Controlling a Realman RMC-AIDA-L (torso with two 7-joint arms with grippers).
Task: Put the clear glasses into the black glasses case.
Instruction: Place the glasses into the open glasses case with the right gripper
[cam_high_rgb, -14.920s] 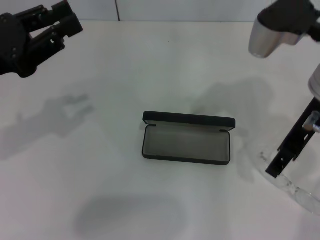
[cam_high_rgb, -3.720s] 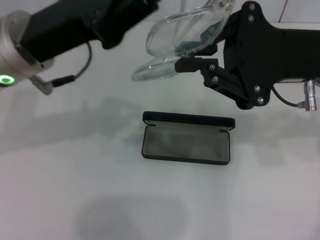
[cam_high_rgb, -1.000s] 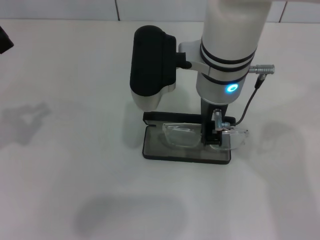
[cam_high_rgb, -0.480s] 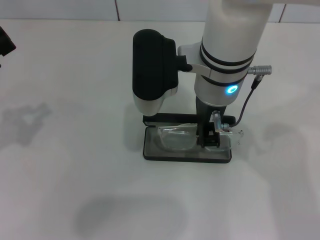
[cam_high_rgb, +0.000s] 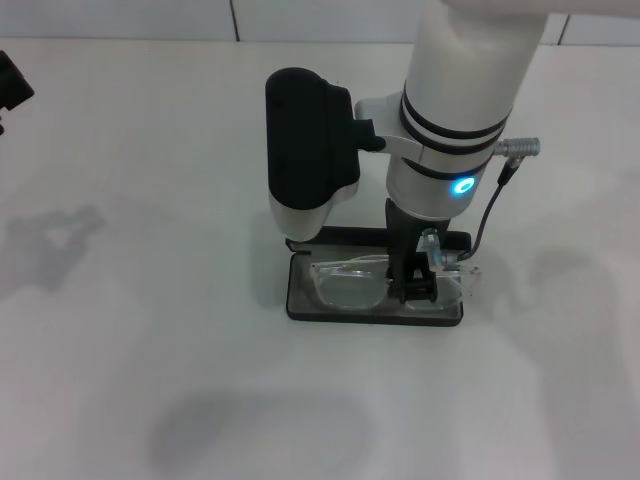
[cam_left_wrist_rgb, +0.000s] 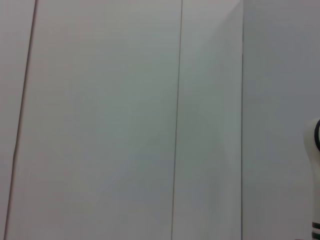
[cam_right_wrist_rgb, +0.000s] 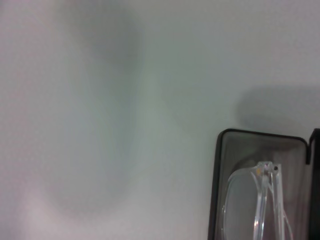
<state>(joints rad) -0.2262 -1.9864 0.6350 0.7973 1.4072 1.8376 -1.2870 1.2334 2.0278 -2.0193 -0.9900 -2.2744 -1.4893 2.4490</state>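
White tabletop (cam_high_rgb: 150, 330) fills nearly the whole head view, with soft grey shadows lying across it. Over the middle of it the right arm (cam_high_rgb: 465, 90) comes straight down – a thick white column with black bands and a small blue light, and a black-and-white block beside it at about 9 o'clock of the column. Its gripper (cam_high_rgb: 415, 285) reaches down to just above the open case.

The black glasses case (cam_high_rgb: 300, 300) lies open just below the table's centre, long side running from 9 to 3 o'clock, the lid standing up along the far edge at 12 o'clock, grey lining showing inside. The clear glasses (cam_high_rgb: 350, 285) are held just over the case along its length, one lens plainly showing at the 9 o'clock half, the other half partly hidden behind the gripper; the end at 3 o'clock sticks out past the case's rim. The dark fingers stand at the middle of the frame, near the bridge, pinching the glasses.

From the right wrist camera one rounded end of the case (cam_right_wrist_rgb: 220, 150) shows on the table, with a clear lens and a folded arm of the glasses (cam_right_wrist_rgb: 262, 200) hanging over it.

The left gripper (cam_high_rgb: 10, 90) sits far off at 10 o'clock, only a black sliver at the edge of the view – its jaws cannot be made out. Its wrist camera shows just a pale panelled wall (cam_left_wrist_rgb: 100, 120).
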